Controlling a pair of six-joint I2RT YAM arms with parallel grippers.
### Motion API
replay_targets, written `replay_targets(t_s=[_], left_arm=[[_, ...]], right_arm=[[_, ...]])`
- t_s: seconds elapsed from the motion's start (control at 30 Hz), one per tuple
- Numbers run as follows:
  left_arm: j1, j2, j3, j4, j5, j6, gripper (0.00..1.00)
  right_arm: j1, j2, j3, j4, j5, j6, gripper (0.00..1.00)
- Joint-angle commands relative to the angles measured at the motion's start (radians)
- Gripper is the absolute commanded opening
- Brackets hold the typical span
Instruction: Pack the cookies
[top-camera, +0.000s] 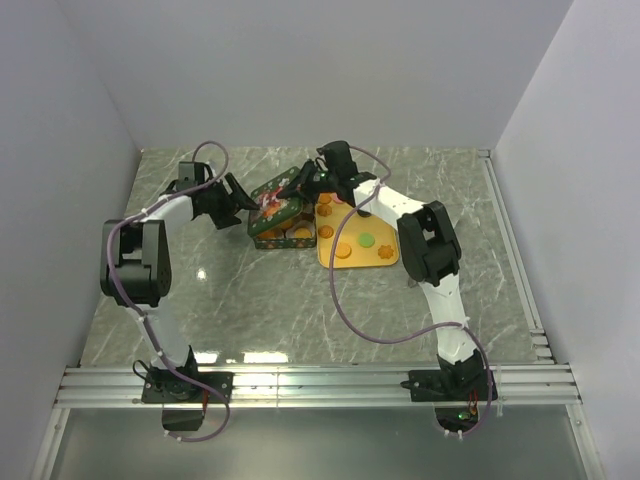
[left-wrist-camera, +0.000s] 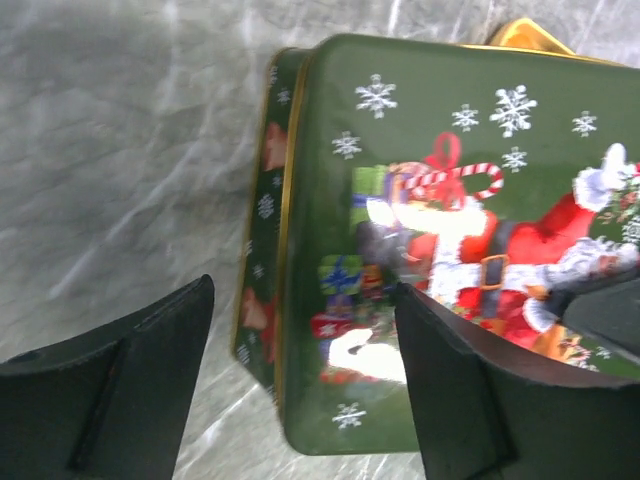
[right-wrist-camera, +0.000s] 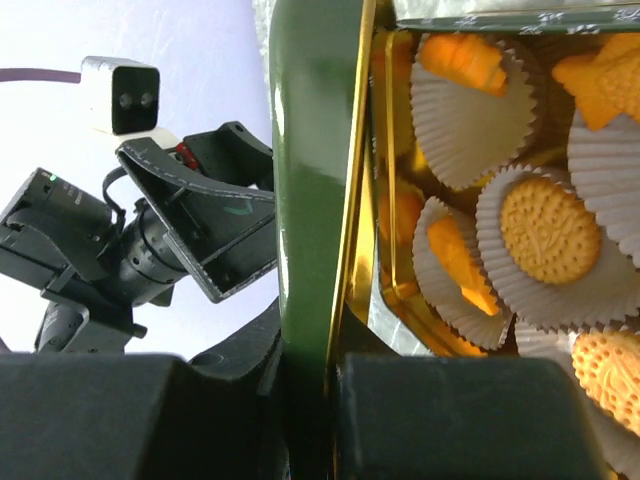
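Right end effector (right-wrist-camera: 305, 375) pinches the green lid (left-wrist-camera: 330, 150) by its edge, beside the cookies (right-wrist-camera: 548, 230) — left end effector (left-wrist-camera: 302, 290) open, straddling the lid's left edge.

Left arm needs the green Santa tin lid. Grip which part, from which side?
Probably grip the green Santa-printed metal tin lid by the thin rim nearest the left gripper, approaching from that side with the jaws straddling the lip. Its broad flat top offers nothing to pinch, and the right gripper is shut on the far edge.
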Motion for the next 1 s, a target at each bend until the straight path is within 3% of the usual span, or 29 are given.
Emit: replay_targets(t_s=[0.0, 0.17, 0.37, 0.77, 0.97], left_arm=[[-0.015, 0.031, 0.058, 0.042, 0.067, -0.012, 0.76], [-0.021, 0.093, 0.117, 0.019, 0.085, -0.011, 0.61], [-0.039, 0.110, 0.111, 0.025, 0.087, -0.005, 0.52], [-0.061, 0.102, 0.095, 0.019, 0.084, 0.003, 0.52], [-0.067, 0.098, 0.088, 0.024, 0.085, 0.001, 0.57]], right_arm=[[0.017, -0.020, 0.025, 0.083, 0.019, 0.026, 0.00], [0.022, -0.033, -0.023, 0.095, 0.036, 0.020, 0.00], [0.024, -0.066, -0.076, 0.061, 0.058, -0.023, 0.00], [0.011, -0.123, -0.179, 0.043, 0.076, -0.051, 0.00], [0.001, -0.143, -0.196, 0.009, 0.095, -0.076, 0.20]])
